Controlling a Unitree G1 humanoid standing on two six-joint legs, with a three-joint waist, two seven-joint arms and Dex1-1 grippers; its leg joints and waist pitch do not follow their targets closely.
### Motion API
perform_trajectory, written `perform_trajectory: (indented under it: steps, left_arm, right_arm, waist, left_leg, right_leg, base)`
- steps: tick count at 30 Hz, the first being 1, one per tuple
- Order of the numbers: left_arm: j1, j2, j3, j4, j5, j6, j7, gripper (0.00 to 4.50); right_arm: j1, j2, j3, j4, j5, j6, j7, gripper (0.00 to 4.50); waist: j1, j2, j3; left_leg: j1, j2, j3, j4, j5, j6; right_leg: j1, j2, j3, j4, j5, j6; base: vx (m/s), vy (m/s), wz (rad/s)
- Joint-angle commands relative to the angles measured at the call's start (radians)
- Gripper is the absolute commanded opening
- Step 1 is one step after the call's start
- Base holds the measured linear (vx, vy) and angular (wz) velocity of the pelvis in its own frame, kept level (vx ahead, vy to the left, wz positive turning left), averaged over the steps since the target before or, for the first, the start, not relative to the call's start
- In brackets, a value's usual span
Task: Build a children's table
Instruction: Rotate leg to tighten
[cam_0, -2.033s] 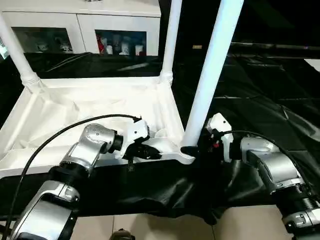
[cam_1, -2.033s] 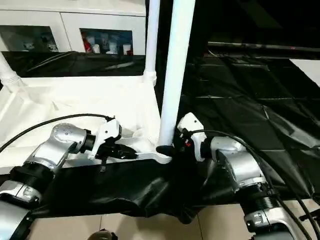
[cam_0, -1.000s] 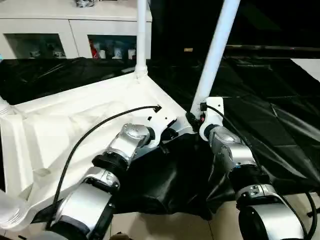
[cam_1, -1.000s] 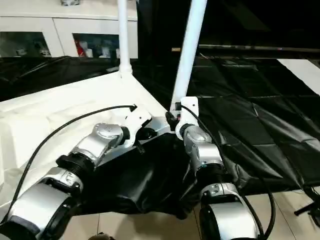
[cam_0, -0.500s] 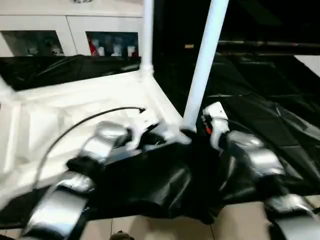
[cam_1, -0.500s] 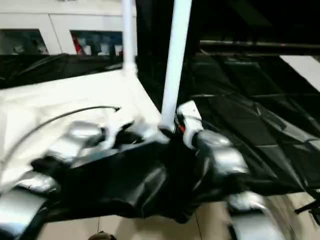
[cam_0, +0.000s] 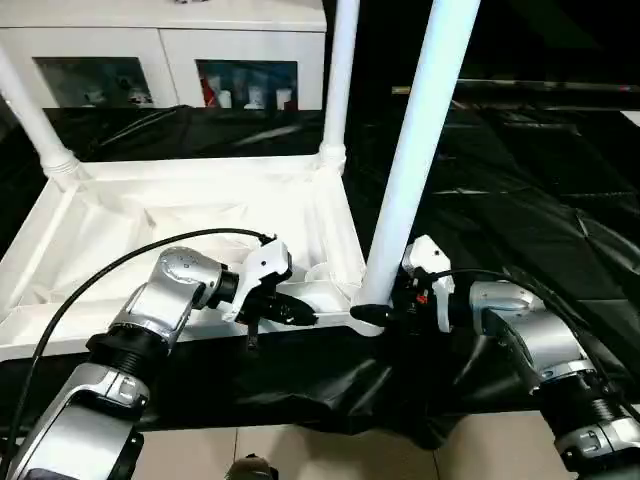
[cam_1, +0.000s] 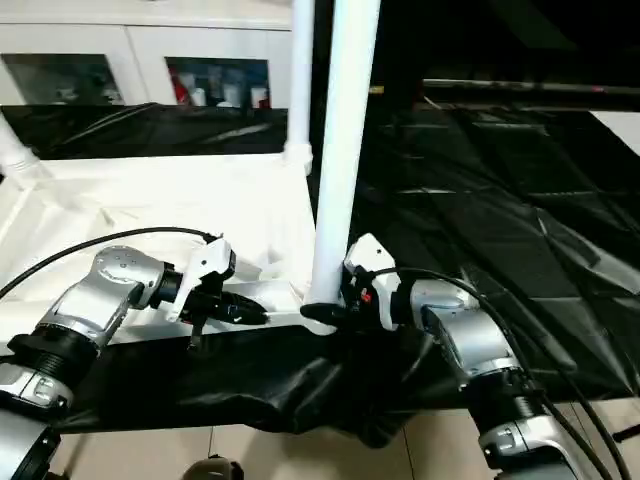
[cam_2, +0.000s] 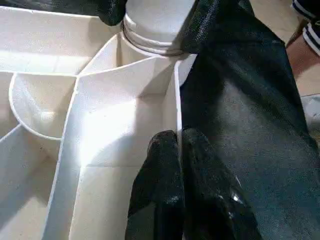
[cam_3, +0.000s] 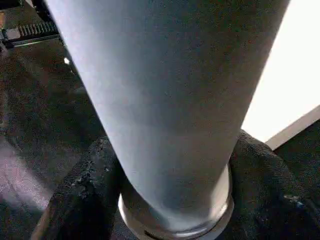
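Note:
The white table top (cam_0: 180, 215) lies upside down on black sheeting, ribbed underside up. Three white legs stand in its corner sockets: far left (cam_0: 30, 110), far right (cam_0: 340, 70) and near right (cam_0: 415, 150). My right gripper (cam_0: 378, 315) is shut on the base of the near right leg (cam_3: 165, 100), with one black finger (cam_3: 85, 200) on each side of the tube just above its collar. My left gripper (cam_0: 298, 314) is shut on the top's near rim wall (cam_2: 176, 95), close beside that socket; its fingers (cam_2: 160, 190) pinch the thin wall.
A white glass-door cabinet (cam_0: 170, 60) stands behind the table. Black sheeting (cam_0: 520, 200) covers the floor to the right and is bunched under the near edge. Bare tile (cam_0: 330, 455) lies nearest me. Part of a person (cam_2: 302, 50) shows at the edge of the left wrist view.
The head views swung aside and came back to nearly the same framing as two seconds ago. Both grippers keep their holds on the rim and the leg.

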Motion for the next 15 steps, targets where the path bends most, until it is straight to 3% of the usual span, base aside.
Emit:
perform_trajectory:
  steps: [1, 4, 7, 11, 12, 13, 15]
  left_arm:
    - [0.006, -0.007, -0.014, -0.062, -0.031, 0.005, -0.043, 0.00]
    - [0.012, -0.022, -0.008, -0.062, -0.021, 0.004, 0.001, 0.00]
    - [0.001, -0.056, 0.012, -0.029, 0.002, 0.017, 0.119, 0.00]
    - [-0.041, -0.120, 0.040, 0.049, 0.041, 0.034, 0.309, 0.00]
    - [-0.058, -0.140, 0.045, 0.076, 0.054, 0.039, 0.366, 0.00]
    - [-0.069, -0.153, 0.048, 0.092, 0.062, 0.043, 0.404, 0.00]
    - [-0.100, -0.201, 0.057, 0.133, 0.072, 0.060, 0.499, 0.00]
  right_arm:
    - [0.016, -0.021, 0.003, -0.014, -0.010, 0.019, 0.000, 2.63]
    - [0.018, -0.006, -0.003, -0.001, -0.007, 0.028, -0.025, 2.63]
    - [-0.009, 0.047, -0.036, 0.074, -0.039, 0.026, -0.171, 2.63]
    - [-0.068, 0.157, -0.126, 0.228, -0.058, 0.036, -0.466, 2.62]
    - [-0.084, 0.190, -0.155, 0.267, -0.054, 0.048, -0.557, 2.62]
    - [-0.095, 0.211, -0.173, 0.290, -0.051, 0.057, -0.616, 2.62]
    - [-0.123, 0.265, -0.221, 0.349, -0.038, 0.063, -0.765, 2.62]
  waist:
    - [-0.004, 0.001, -0.073]
    - [-0.006, -0.003, -0.072]
    - [-0.007, -0.004, -0.070]
    - [-0.018, -0.005, -0.066]
    - [-0.023, 0.002, -0.066]
    - [-0.031, -0.001, -0.067]
    - [-0.038, 0.011, -0.068]
  left_leg:
    - [0.018, 0.035, -0.008, -0.060, -0.242, 0.004]
    - [0.017, 0.035, -0.007, -0.060, -0.233, 0.009]
    - [0.018, 0.034, -0.008, -0.063, -0.252, -0.003]
    - [0.020, 0.028, -0.013, -0.070, -0.305, -0.041]
    - [0.022, 0.030, -0.016, -0.071, -0.313, -0.050]
    - [0.025, 0.029, -0.015, -0.071, -0.319, -0.057]
    - [0.025, 0.027, -0.016, -0.071, -0.333, -0.067]
  right_leg:
    - [0.042, -0.068, 0.054, -0.061, -0.109, -0.225]
    - [0.041, -0.067, 0.054, -0.062, -0.114, -0.220]
    - [0.038, -0.070, 0.055, -0.067, -0.153, -0.214]
    - [0.037, -0.076, 0.055, -0.083, -0.316, -0.169]
    - [0.034, -0.077, 0.055, -0.084, -0.328, -0.160]
    - [0.031, -0.074, 0.056, -0.085, -0.318, -0.159]
    - [0.030, -0.072, 0.056, -0.085, -0.287, -0.166]
  base:
    - [0.000, 0.000, 0.00]
    - [0.000, 0.000, 0.00]
    - [0.000, 0.000, 0.00]
    - [0.000, 0.000, 0.00]
    - [0.000, 0.000, 0.00]
    - [0.000, 0.000, 0.00]
    - [0.000, 0.000, 0.00]
